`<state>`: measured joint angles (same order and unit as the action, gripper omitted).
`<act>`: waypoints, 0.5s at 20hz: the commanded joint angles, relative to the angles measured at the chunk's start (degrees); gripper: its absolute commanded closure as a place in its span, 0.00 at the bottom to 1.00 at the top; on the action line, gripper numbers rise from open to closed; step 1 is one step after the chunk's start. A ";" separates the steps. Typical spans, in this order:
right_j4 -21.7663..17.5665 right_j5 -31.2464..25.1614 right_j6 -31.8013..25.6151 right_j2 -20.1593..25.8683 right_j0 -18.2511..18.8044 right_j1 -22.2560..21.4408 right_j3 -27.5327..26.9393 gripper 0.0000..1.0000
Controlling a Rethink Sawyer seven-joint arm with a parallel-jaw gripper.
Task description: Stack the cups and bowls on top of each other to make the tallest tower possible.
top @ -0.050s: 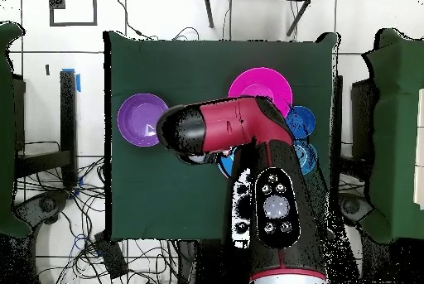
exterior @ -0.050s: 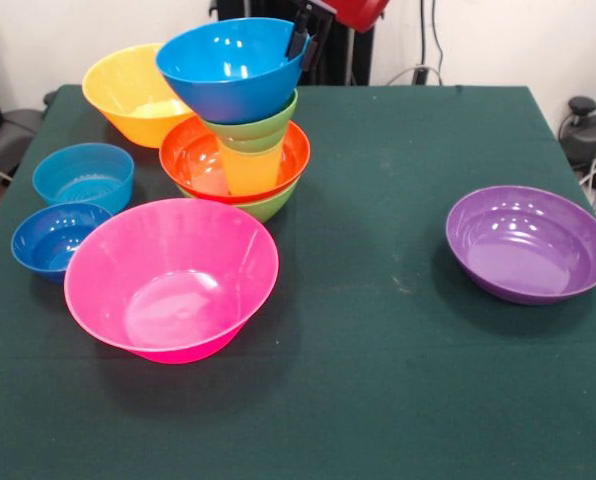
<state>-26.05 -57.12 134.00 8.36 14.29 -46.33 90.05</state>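
Observation:
The tower stands left of centre: a medium green bowl at the base, a red-orange bowl in it, the yellow cup upright inside, and a small green bowl on the cup. A large blue bowl sits tilted on top, its opening leaning to the left. My gripper is shut on that bowl's right rim, with one black finger inside it. In the overhead view the red arm hides the tower and the gripper; only a blue edge of the held bowl peeks out.
A large pink bowl lies just in front of the tower. A yellow bowl stands behind left. Two small blue bowls sit at the left edge. A purple bowl rests alone at the right.

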 commanded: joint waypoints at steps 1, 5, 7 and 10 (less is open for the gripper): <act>-2.16 3.77 -11.14 5.44 1.64 3.06 2.91 1.00; -2.40 4.13 -11.46 5.56 1.84 2.93 2.99 1.00; -2.41 4.31 -11.39 5.65 1.90 2.93 3.00 1.00; -2.15 4.85 -10.76 5.90 2.14 2.80 3.42 0.00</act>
<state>-26.06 -57.04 134.00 8.64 15.52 -46.29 90.15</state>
